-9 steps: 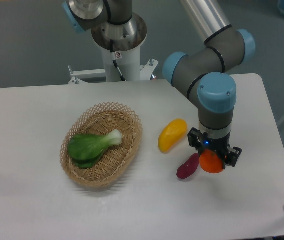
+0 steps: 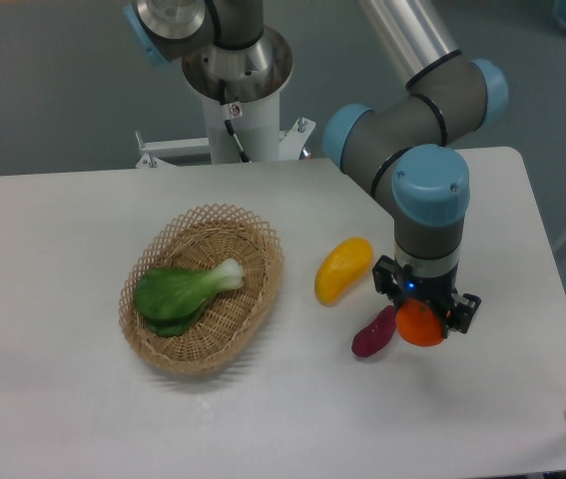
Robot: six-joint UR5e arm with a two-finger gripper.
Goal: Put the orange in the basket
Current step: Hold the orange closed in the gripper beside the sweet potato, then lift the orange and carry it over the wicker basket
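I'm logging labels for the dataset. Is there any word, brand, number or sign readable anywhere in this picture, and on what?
None can be read.
Small red-and-white tag on the arm's base column: too small and blurred to read.
Claw, orange, wicker basket, yellow fruit, purple item and table: no print shows.

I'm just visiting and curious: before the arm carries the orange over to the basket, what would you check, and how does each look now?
1. Claw around the orange: ok.
2. Grip firm enough to lift: cannot tell.
3. Orange apart from the purple fruit: cannot tell, they look very close.
4. Yellow fruit lies on the way; carry high: not ok for a low path.
5. Room in the basket beside the green vegetable: ok.
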